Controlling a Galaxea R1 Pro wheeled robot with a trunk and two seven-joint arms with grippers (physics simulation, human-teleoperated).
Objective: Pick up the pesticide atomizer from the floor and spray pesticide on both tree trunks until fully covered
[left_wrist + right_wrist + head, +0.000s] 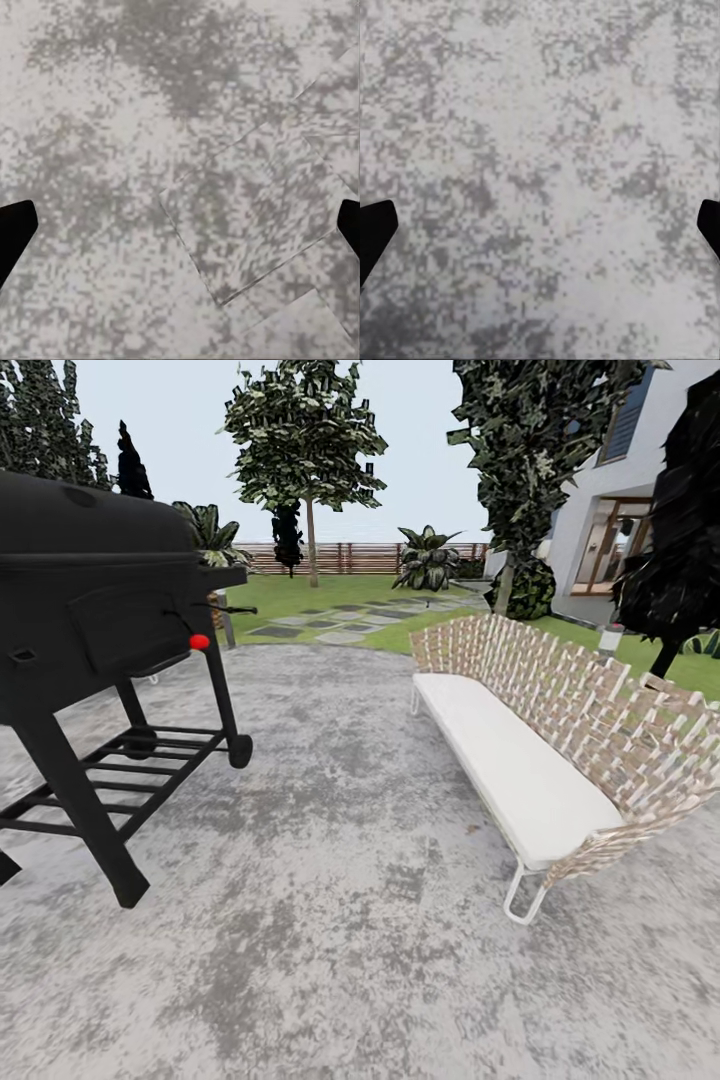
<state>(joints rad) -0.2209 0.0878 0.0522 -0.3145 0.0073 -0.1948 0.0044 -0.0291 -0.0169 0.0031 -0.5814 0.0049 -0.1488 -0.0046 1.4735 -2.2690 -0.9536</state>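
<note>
Patio (330,920) — one grill (90,610), one bench (540,760), several trees (308,440).

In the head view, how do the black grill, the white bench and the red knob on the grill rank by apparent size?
1. Black grill, largest, though it is also nearest the camera.
2. White bench.
3. Red knob, by far the smallest.

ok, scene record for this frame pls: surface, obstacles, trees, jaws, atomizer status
surface: mottled grey paved patio, both wrist cameras looking down at it
obstacle left: black barbecue grill on a wheeled stand, red knob on its side
obstacle right: woven-back bench with a white cushion
beyond patio: green lawn with grey stepping stones, brown slatted fence, white house
trees: pale-trunk tree by the fence; a second one near the house; more at both sides
left gripper: jaws wide apart, nothing between
right gripper: jaws wide apart, nothing between
atomizer: not located
</note>
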